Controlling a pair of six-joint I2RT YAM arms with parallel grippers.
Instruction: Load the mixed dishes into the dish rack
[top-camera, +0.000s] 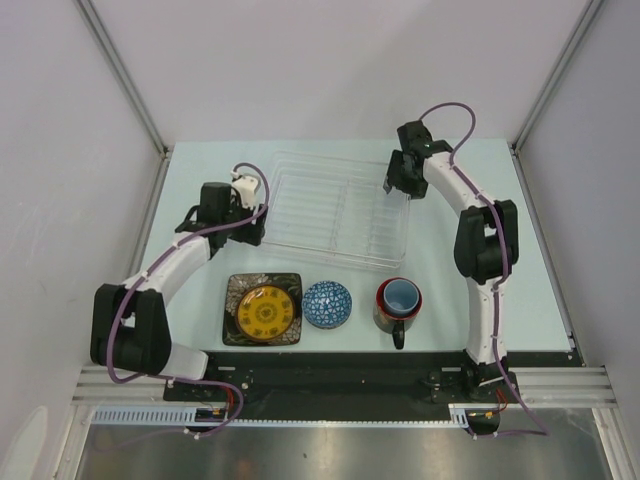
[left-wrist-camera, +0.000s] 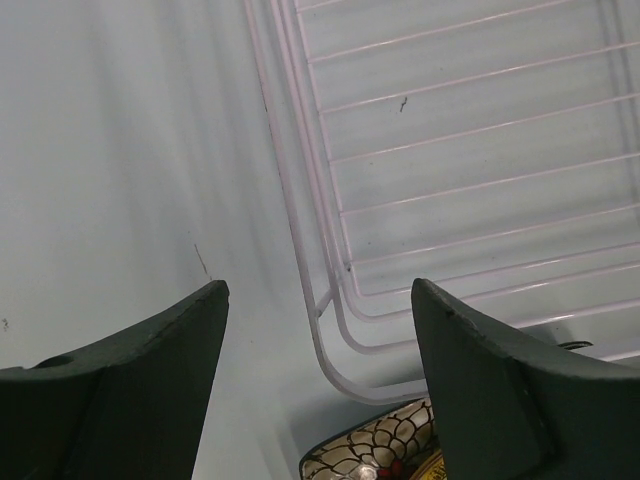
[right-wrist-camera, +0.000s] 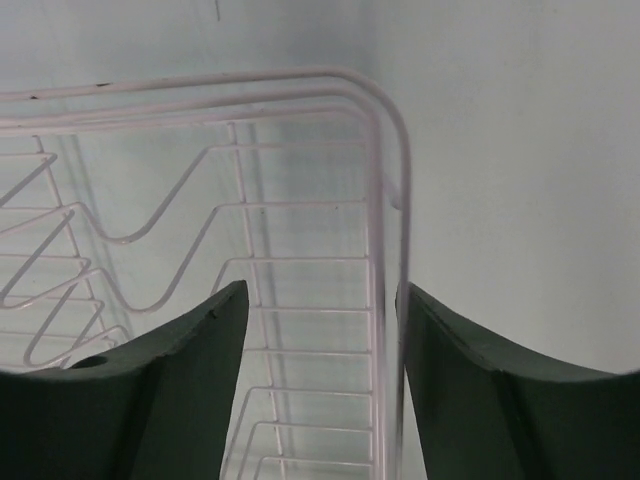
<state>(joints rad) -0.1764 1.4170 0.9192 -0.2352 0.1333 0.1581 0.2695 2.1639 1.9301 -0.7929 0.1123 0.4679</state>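
From above, the clear dish rack (top-camera: 335, 210) lies on the table (top-camera: 540, 300) toward the far side, with no dishes in it. The left pincer (top-camera: 256, 228) sits at its near left corner and the right pincer (top-camera: 393, 184) at its far right corner. A row of dishes stands nearer the arms. The small round yellow plate (top-camera: 266, 311) rests on the black square floral plate (top-camera: 235, 300). The blue-white patterned bowl (top-camera: 327, 304) is just beside them. To its right, the light blue cup (top-camera: 401, 296) sits inside the dark red-lined mug (top-camera: 385, 322).

In the left wrist view, the left pincer (left-wrist-camera: 318, 295) is spread wide and holds nothing. The rack's rounded corner (left-wrist-camera: 330, 330) lies below the gap, and the floral plate's edge (left-wrist-camera: 370, 450) shows at the bottom.

In the right wrist view, the right pincer (right-wrist-camera: 322, 292) is also spread and holds nothing. It hangs over the rack's corner rim (right-wrist-camera: 385, 200).
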